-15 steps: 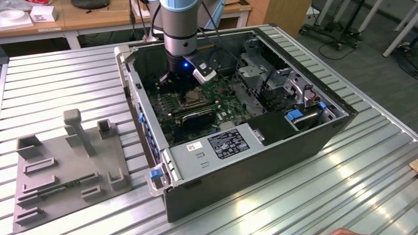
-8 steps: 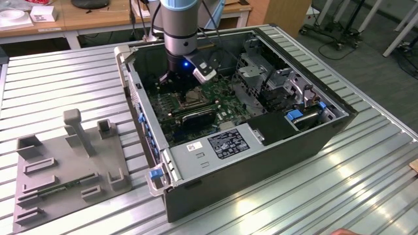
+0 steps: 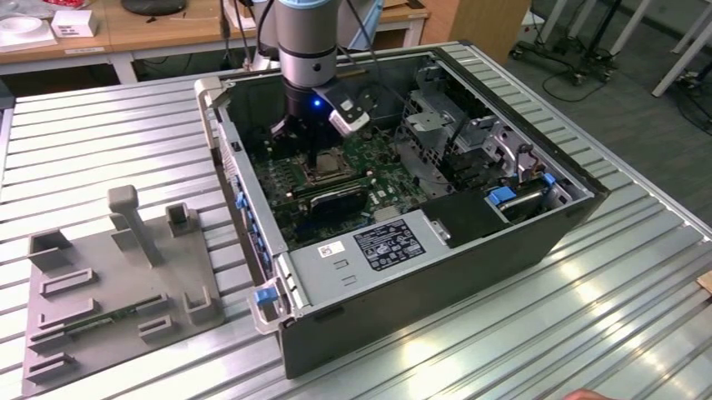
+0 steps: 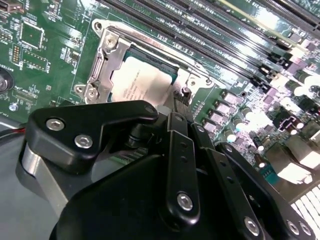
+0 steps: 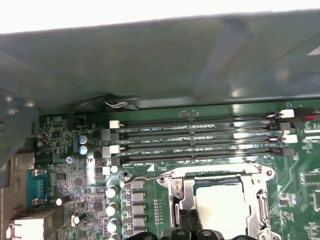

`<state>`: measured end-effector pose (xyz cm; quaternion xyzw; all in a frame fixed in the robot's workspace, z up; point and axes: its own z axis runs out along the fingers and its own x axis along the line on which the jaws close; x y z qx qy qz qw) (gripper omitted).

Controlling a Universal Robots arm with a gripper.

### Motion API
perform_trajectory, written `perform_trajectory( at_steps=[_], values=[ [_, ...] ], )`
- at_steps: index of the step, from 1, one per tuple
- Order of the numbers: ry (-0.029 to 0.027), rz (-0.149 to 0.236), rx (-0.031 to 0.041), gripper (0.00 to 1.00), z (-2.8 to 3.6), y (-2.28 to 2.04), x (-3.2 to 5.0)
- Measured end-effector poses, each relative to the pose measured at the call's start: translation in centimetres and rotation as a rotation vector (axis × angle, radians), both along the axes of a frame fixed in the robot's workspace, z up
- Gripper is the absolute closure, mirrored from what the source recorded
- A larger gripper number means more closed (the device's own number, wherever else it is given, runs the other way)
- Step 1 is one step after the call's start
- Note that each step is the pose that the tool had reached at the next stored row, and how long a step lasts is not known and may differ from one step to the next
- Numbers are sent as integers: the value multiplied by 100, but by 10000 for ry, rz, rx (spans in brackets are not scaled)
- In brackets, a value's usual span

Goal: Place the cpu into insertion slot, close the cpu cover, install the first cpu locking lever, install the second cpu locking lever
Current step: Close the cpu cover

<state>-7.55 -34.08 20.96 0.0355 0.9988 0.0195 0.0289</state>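
Note:
The cpu (image 4: 141, 84) lies flat in the insertion slot (image 3: 325, 165) on the green board, its pale face up. The silvery cpu cover (image 4: 106, 56) is down over it, framing the chip; in the first wrist view the cover (image 5: 177, 199) rings the cpu (image 5: 220, 204). A thin wire locking lever (image 5: 146, 178) runs along the socket's edge beside the memory slots. My gripper (image 4: 181, 102) hangs right at the socket's edge, fingers together, tips beside a small upright lever end (image 4: 185, 93). In the exterior view the gripper (image 3: 313, 140) reaches down into the case over the socket.
The open computer case (image 3: 556, 218) lies on a ribbed metal table, its walls close around the arm. Long black memory slots (image 5: 200, 137) run beside the socket. A drive cage (image 3: 445, 133) and a power supply box (image 3: 378, 243) fill the case. A grey fixture tray (image 3: 106, 287) lies on the exterior view's left.

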Motion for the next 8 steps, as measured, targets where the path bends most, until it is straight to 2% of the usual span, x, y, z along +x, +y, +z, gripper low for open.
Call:
perform_trajectory(
  at_steps=[8],
  values=[
    [0,0,0,90,139,0,0]
  ],
)
